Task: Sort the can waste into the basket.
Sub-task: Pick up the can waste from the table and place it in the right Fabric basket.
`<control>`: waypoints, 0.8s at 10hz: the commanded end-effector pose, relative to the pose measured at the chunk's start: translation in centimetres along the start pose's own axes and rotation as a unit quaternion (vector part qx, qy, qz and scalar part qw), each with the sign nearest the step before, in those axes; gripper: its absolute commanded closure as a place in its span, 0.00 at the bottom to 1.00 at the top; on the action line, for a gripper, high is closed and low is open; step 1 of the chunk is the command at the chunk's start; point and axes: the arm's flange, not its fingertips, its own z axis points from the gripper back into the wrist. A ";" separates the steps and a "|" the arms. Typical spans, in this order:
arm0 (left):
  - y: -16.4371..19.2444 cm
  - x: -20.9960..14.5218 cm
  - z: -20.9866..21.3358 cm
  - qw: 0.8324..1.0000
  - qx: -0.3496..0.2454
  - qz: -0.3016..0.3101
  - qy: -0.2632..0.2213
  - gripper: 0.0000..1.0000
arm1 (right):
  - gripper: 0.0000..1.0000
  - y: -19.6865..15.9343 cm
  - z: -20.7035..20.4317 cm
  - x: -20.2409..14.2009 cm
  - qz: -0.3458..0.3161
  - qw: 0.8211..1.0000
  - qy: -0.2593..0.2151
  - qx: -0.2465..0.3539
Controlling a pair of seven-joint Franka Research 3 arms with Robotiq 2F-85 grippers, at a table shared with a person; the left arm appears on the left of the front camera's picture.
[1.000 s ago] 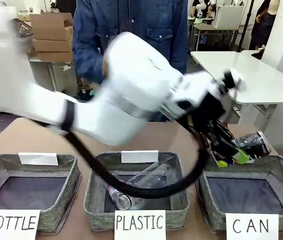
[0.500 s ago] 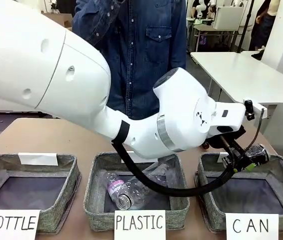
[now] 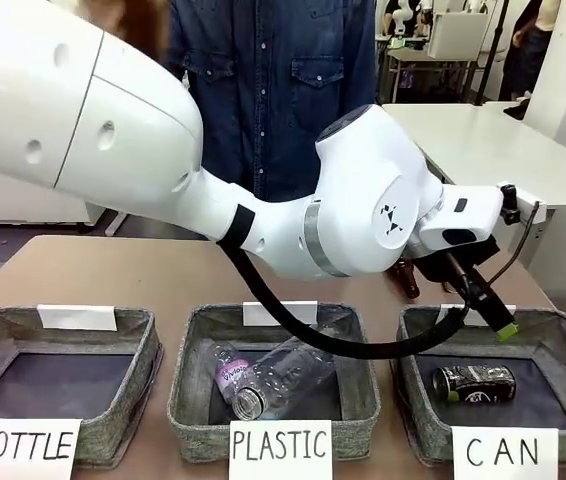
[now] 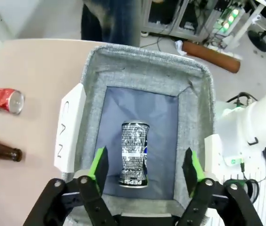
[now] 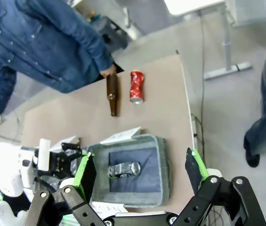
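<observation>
**Finding.** The left gripper (image 4: 144,165) has let go of the black can (image 3: 474,382). Half a second ago the can was clamped between its pads over the far rim of the CAN basket (image 3: 563,330). Now it lies on its side on the dark lining, near the middle, clear of both pads.

**Gripper state.** The left gripper hangs over the basket with its jaws parted wide and nothing between them. The right gripper (image 5: 139,165) is high above the scene, also spread wide and empty.

**Outstanding.** The red can (image 5: 136,86) is not yet sorted. It lies crushed on the bench (image 3: 113,270) beyond the far side of the basket, just beside a brown bottle (image 5: 112,94) and not touching it.

**Assessment.** One can of two is delivered, so the task looks about half done. The next pick should take the red can without disturbing the bottle next to it.
</observation>
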 end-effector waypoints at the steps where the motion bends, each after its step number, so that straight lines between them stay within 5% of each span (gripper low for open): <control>1: -0.1 0.3 -0.3 1.000 -0.007 0.006 -0.006 0.00 | 0.00 0.2 -0.2 0.1 -0.010 1.000 -0.009 0.001; 8: 0.6 0.0 -0.2 1.000 -0.008 0.022 -0.003 0.00 | 0.00 0.2 -0.2 0.1 -0.010 1.000 -0.009 0.001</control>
